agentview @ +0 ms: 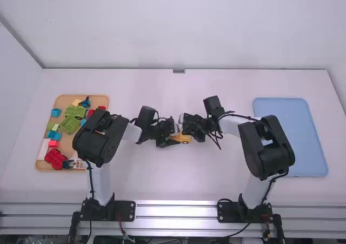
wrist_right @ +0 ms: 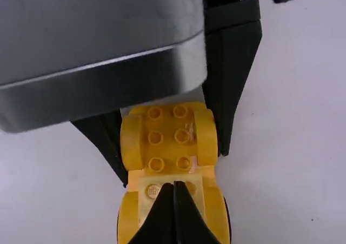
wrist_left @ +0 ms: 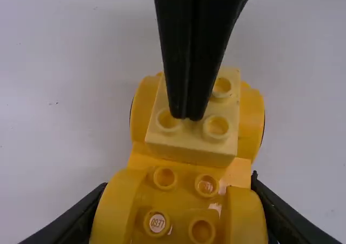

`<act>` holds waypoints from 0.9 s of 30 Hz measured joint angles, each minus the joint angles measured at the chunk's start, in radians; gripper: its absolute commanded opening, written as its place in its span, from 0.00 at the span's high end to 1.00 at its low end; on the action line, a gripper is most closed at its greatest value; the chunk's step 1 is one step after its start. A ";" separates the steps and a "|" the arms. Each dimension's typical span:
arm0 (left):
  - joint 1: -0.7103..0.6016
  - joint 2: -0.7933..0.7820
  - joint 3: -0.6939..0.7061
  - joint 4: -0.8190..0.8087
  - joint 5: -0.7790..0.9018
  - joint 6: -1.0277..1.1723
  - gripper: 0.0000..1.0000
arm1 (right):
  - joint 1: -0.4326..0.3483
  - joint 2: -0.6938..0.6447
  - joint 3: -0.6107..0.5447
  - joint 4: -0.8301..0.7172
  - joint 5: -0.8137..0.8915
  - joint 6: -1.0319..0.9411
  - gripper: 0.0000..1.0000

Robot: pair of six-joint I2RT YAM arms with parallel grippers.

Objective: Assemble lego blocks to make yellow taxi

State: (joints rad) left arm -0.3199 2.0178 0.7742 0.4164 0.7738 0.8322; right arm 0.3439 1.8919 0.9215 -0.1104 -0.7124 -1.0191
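left hand (agentview: 173,136) clamped on yellow car body (wrist_right: 168,147); right hand (agentview: 184,130) fully closed, empty, tips at pale yellow block (wrist_left: 189,147) atop body.

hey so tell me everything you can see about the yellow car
The yellow car looks like glossy plastic, with rounded fenders at both ends and round studs on top. It sits upright on the white table. A paler yellow brick lies on one end. The left gripper clamps the other; the right gripper, shut, is over the brick, contact unclear.
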 measured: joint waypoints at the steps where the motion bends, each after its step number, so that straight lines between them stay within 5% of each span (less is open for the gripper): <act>1: 0.001 0.000 0.000 0.001 0.000 -0.001 0.66 | 0.003 0.000 -0.001 0.005 0.004 0.000 1.00; 11: 0.003 0.000 0.001 0.004 -0.002 -0.003 0.66 | -0.012 0.000 -0.002 0.014 -0.019 -0.002 1.00; 16: 0.003 0.000 0.001 0.008 -0.001 -0.005 0.59 | -0.111 0.000 -0.020 0.063 -0.157 -0.003 0.66; 20: 0.002 0.000 0.001 0.008 -0.001 -0.006 0.54 | -0.182 0.000 -0.020 0.091 -0.237 -0.002 0.52; 21: 0.002 0.000 0.001 0.009 -0.001 -0.006 0.46 | -0.194 0.000 -0.020 0.092 -0.262 -0.003 0.52; 24: 0.002 0.000 0.001 0.010 -0.001 -0.008 0.45 | -0.193 0.000 -0.020 0.085 -0.294 -0.003 0.53; 26: 0.002 0.000 0.001 0.010 -0.001 -0.009 0.47 | -0.189 0.000 -0.020 0.084 -0.301 -0.006 0.67; 27: 0.002 0.000 0.001 0.010 -0.001 -0.009 0.48 | -0.187 0.000 -0.020 0.083 -0.307 -0.007 0.84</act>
State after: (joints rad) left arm -0.3180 2.0178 0.7750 0.4267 0.7727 0.8230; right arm 0.1566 1.8923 0.9016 -0.0273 -1.0191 -1.0264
